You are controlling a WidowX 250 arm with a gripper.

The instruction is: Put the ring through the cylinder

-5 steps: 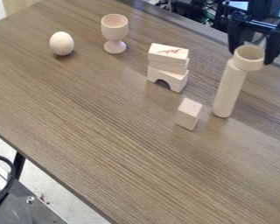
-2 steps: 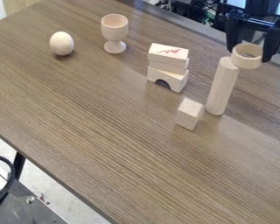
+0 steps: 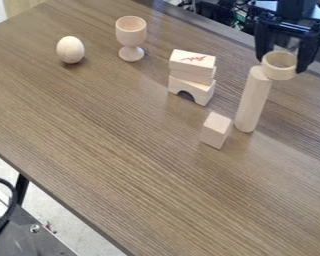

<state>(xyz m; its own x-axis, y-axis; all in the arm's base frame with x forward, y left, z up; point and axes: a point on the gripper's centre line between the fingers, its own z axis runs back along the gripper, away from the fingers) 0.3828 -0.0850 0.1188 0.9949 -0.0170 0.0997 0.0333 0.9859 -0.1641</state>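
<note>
Toward the far edge of the worktop (image 3: 186, 41), the gripper (image 3: 282, 64) pinches the wooden ring (image 3: 279, 74) by its sides, probably keeping its hole free for the upright cylinder (image 3: 252, 102).

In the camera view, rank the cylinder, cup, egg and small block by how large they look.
Largest to smallest:
1. cylinder
2. cup
3. egg and small block, too alike to rank; the block may also be nearer the camera.
</note>
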